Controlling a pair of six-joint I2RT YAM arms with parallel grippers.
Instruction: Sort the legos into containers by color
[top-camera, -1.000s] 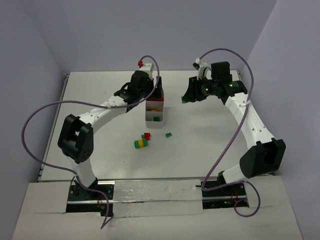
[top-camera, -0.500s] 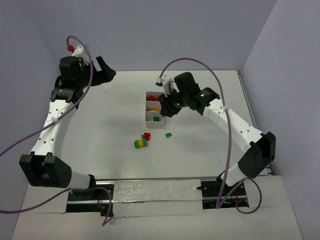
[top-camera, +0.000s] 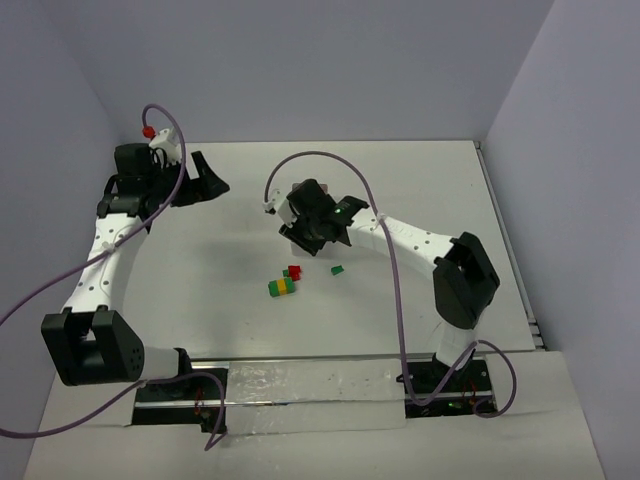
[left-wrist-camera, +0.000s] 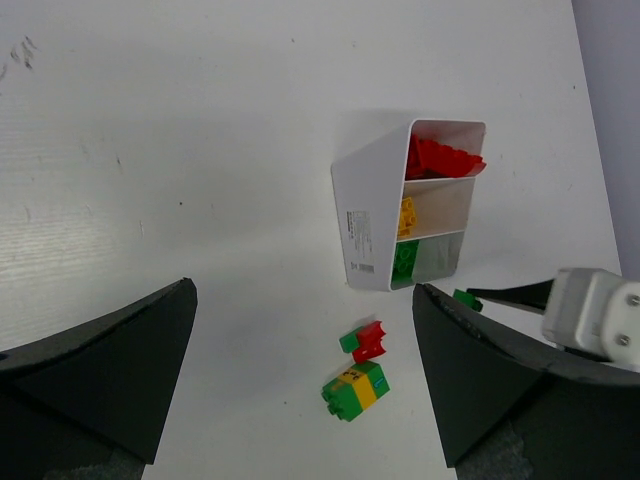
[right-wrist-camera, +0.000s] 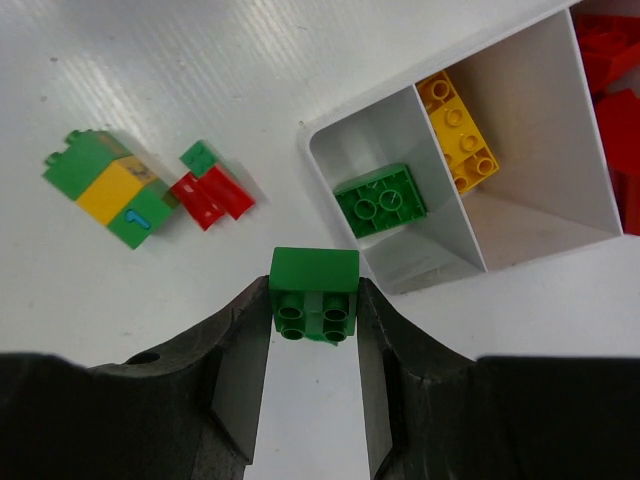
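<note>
The right wrist view shows the right gripper pinching a green brick, studs facing the camera, near the tray's green end. Overhead, that gripper covers both. In the left wrist view the tray's length runs up-frame: green, yellow, red. The left gripper gapes wide, empty.

right gripper — centre | green-yellow stack, red brick side by side; green brick near | left gripper — far-left

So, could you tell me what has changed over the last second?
The left end effector swung from the tray to the far left, open. The right end effector swung in from the right to the tray, holding a green brick. The tray and loose bricks stayed put.
</note>
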